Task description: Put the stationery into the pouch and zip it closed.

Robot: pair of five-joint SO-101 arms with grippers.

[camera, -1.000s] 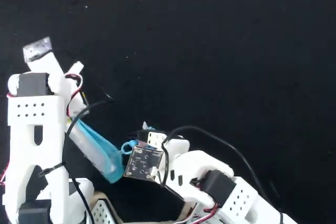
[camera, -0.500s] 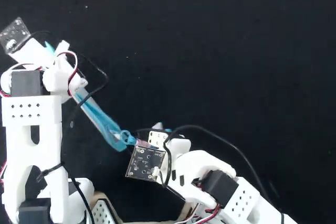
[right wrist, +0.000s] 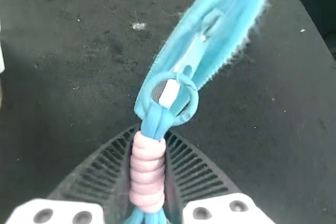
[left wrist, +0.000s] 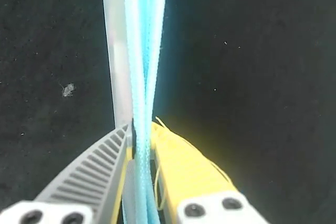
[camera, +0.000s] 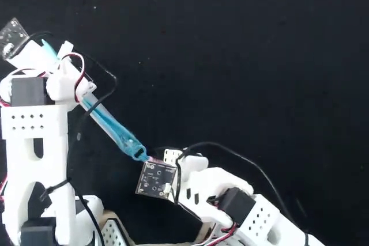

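Your left pincer [left wrist: 142,129] is clamped on one end of the pouch [camera: 112,128], and your right pincer [right wrist: 151,136] on its pull [right wrist: 148,169]. The pouch stretches between them, running toward 4 o'clock from the left pincer.

Pouch [camera: 112,128] turquoise blue along the zip edge, one side panel clear and milky; pull ring [right wrist: 168,94] the same turquoise; pull cord [right wrist: 147,171] blue, wrapped in pale pink coils; left gripper [left wrist: 140,142] one finger grey with ribbed ridges, the other yellow; right gripper [right wrist: 151,142] dark grey, ribbed; left arm [camera: 34,154] and right arm [camera: 210,185] white, black motor blocks; table [camera: 242,56] black, pale specks.
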